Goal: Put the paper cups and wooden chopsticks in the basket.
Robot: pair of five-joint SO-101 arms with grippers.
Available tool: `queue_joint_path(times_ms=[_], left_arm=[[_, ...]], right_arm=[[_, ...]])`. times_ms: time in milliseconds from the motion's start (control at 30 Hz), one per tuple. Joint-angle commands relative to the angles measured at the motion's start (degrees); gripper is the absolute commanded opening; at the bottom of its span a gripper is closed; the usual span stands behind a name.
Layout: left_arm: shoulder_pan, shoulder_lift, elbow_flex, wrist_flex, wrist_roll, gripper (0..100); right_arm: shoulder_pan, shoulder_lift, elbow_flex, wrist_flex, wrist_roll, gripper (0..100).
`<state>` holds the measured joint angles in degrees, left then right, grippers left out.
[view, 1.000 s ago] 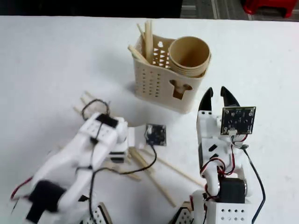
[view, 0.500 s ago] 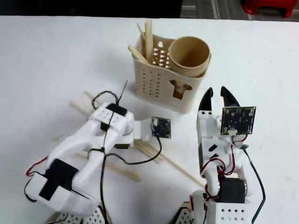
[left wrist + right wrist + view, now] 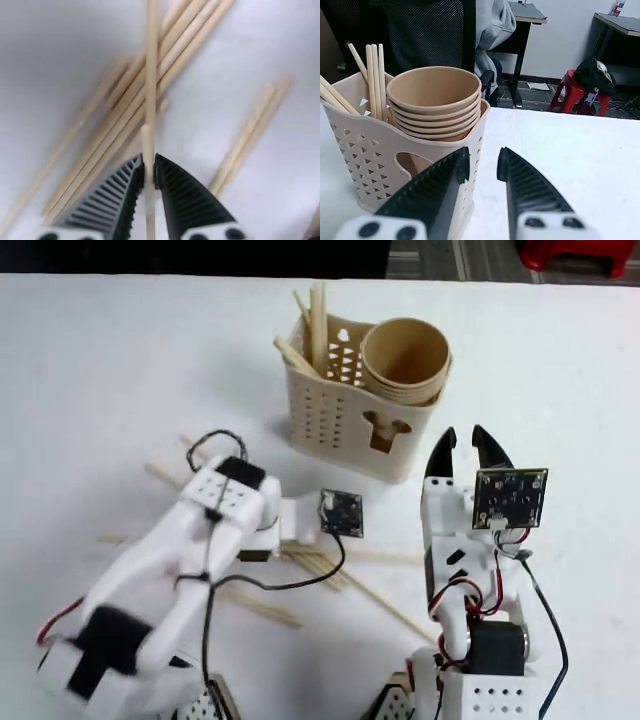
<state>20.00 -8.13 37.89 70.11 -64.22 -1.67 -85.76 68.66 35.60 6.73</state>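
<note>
The basket [image 3: 345, 418] stands upright on the white table [image 3: 120, 360], toward its far side, and a nested stack of paper cups [image 3: 405, 360] sits in the compartment nearer the right arm, mouth up, its rim above the basket wall. In the other compartment several upright chopsticks [image 3: 316, 325] lean against the wall, their ends poking out over the top. The right pincer [image 3: 465, 435] rests low just in front of the basket on the cup side, its jaws a little apart with nothing between them; from its own wrist camera the right pincer [image 3: 484, 155] points just past the basket's right edge, at bare table. The left arm [image 3: 215, 515] is bent down over the loose chopsticks [image 3: 318, 562], which lie scattered flat on the table in front of the basket, some crossing one another and one long stick running off toward the right arm's base. In the left wrist view the left pincer [image 3: 148, 162] is clamped on a single chopstick [image 3: 150, 75], gripped near one end and lying across a bundle of sticks [image 3: 125, 117], with a pair of chopsticks [image 3: 250, 125] apart to one side
</note>
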Motion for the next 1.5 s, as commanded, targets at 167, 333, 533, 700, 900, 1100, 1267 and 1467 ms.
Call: queue_joint_path(times_ms=[167,333,533,700,900,1100,1267,1467], left_arm=[[-6.1,-22.0,-1.7,7.8,-0.3,2],[-9.7,-31.7,-4.6,7.8,0.1,2],[-9.3,-36.1,-14.5,3.5,16.6,2],[-8.7,-36.1,-19.6,-9.1,32.6,2],[-2.1,-36.1,-20.7,-28.7,42.4,2],[1.7,-32.5,-23.2,-44.7,51.2,2],[1.5,-21.8,-34.4,-46.5,56.5,2],[1.6,-7.5,-48.7,-46.2,60.2,2]], right_arm=[[0.7,-0.6,-0.4,-1.5,0.5,10.6],[0.7,-0.6,-0.4,-1.5,0.5,10.6],[0.7,-0.6,-0.4,-1.5,0.4,10.6],[0.7,-0.6,-0.4,-1.5,0.3,10.6],[0.7,-0.6,-0.4,-1.5,0.3,10.6],[0.7,-0.6,-0.4,-1.5,0.4,10.6],[0.7,-0.6,-0.4,-1.5,0.4,10.6],[0.7,-0.6,-0.4,-1.5,0.5,10.6]])
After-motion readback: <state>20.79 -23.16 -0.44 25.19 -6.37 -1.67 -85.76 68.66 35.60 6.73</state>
